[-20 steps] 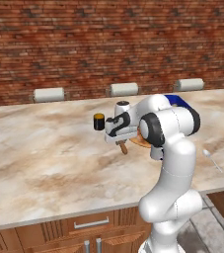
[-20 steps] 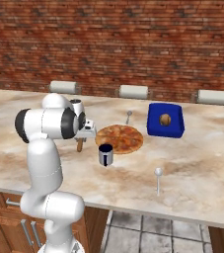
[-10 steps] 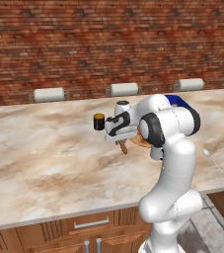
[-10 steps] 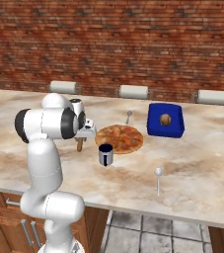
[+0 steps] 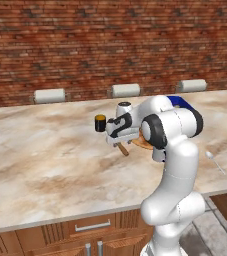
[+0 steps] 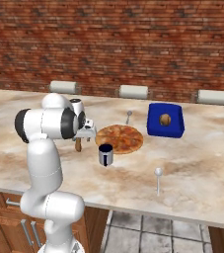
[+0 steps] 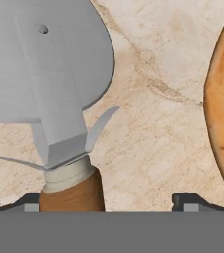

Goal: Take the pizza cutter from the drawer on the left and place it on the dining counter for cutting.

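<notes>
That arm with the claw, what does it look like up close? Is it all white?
Mostly. The arm is made of glossy white rounded segments, with dark grey to black rings and caps at the joints, like the big round one at its elbow. It rises from a bulbous white base. The claw is a small pale grey block with dark parts. Its two fingertips are small, dark and blocky. No loose cables or lettering show.

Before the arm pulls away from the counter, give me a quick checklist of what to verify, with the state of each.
1. Gripper open: ok, the fingertips stand wide apart.
2. Pizza cutter free of the fingers: cannot tell, its handle sits close to one fingertip.
3. Cutter resting on the dining counter: ok, its handle end lies on the marble.
4. Cutter clear of the pizza: ok, bare marble shows between them in the hand view.
5. Dark cup apart from the gripper: ok.
</notes>
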You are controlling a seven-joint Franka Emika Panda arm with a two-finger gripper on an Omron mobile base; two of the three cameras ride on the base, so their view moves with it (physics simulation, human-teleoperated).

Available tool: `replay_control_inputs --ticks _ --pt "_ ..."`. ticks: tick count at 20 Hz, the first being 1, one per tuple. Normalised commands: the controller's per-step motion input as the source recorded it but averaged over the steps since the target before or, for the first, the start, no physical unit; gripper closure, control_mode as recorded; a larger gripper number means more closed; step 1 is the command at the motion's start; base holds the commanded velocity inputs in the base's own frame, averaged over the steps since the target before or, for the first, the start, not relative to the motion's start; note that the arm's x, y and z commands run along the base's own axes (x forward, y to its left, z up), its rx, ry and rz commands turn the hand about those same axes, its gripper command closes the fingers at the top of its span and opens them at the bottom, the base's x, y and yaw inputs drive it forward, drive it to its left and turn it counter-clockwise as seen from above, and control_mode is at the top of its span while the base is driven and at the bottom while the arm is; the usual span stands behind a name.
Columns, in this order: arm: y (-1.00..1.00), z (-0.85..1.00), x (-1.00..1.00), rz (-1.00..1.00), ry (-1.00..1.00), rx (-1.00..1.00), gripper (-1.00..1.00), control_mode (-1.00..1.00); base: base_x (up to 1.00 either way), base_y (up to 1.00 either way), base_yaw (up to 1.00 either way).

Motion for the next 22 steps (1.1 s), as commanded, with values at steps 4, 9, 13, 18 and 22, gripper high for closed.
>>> replay_control_inputs --ticks 4,9,13,18,22 --pt "0.00 0.11 0.00 0.00 -0.04 0.00 -1.00 -1.00 0.00 0.00 0.00" --pt "0.00 0.59 0.00 0.00 -0.06 0.00 -1.00 -1.00 0.00 0.00 0.00" --pt "-0.03 0.75 -0.18 -0.01 -0.05 0.00 -1.00 -1.00 0.00 0.00 0.00" --pt "-0.16 0.67 -0.46 0.00 -0.03 0.00 -1.00 -1.00 0.00 0.00 0.00" --pt "-0.43 0.57 -0.81 0.00 0.00 0.00 -1.00 -1.00 0.00 0.00 0.00"
